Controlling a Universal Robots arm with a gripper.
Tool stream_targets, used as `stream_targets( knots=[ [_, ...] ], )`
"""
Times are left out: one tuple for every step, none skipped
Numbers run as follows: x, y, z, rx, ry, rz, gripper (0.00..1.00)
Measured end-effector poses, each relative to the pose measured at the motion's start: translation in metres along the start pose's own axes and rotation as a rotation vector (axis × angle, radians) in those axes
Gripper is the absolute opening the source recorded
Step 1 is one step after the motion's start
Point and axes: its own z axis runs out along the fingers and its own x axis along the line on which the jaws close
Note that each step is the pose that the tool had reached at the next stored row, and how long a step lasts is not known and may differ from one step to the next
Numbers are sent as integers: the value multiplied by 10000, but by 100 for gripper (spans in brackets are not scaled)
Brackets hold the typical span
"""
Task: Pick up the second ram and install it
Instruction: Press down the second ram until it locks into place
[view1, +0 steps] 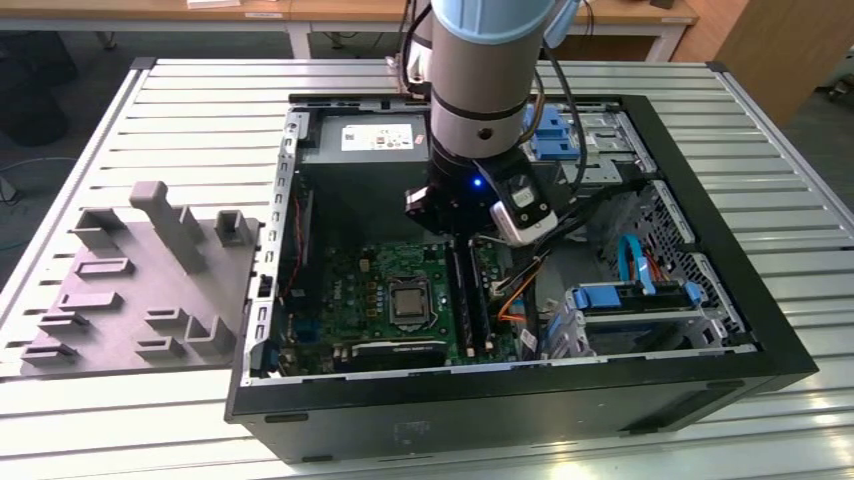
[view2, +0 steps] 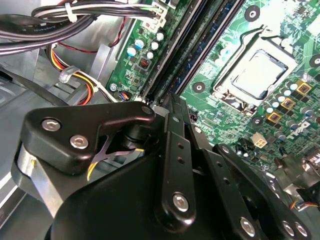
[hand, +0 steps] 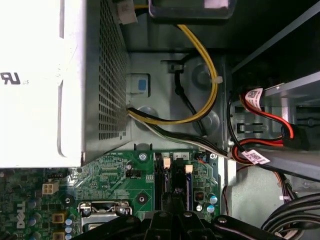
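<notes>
**Claw down over the memory slots inside the open PC case**

The arm reaches into the open computer case, which lies on its side on the slatted metal worktop. The claw hangs directly above the motherboard, over the long black memory slots that run beside the CPU socket. In the second wrist view the claw has its fingers drawn close together, their tips right at the end of the slots. Anything thin and dark between the tips would blend into the black fingers, so I cannot tell whether the claw is grasping the second ram or merely pressing near a slot. In the first wrist view the slots with their white end latches run straight away from the fingers, ending short of the power supply's yellow and black cables.

The grey moulded tray lies on the worktop at the exterior view's left, right beside the case, and I see no stick in it.

By my judgement a memory stick is light, stiff and thin, with fragile chips and edge contacts. It is best pinched by its 2 flat faces near the top edge, kept square to the slot.
</notes>
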Motion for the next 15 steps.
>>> stream_targets(
  knots=[
    [0,0,0,0,0,1,11],
    [1,2,0,0,0,1,11],
    [2,12,2,0,0,3,11],
    [2,23,4,-2,-1,2,11],
    [1,27,6,-3,-1,1,11],
    [1,28,11,-4,-1,0,11],
    [2,29,22,-3,-1,-1,11],
    [3,30,37,-2,-1,1,11],
    [5,31,51,-2,-1,1,11],
    [6,32,61,-2,-1,1,11],
    [5,33,62,-1,0,0,11],
    [6,33,62,1,0,0,11],
    [6,32,62,2,1,1,11],
    [6,33,63,1,0,1,11],
    [7,33,71,-5,-2,1,11]
  ],
)
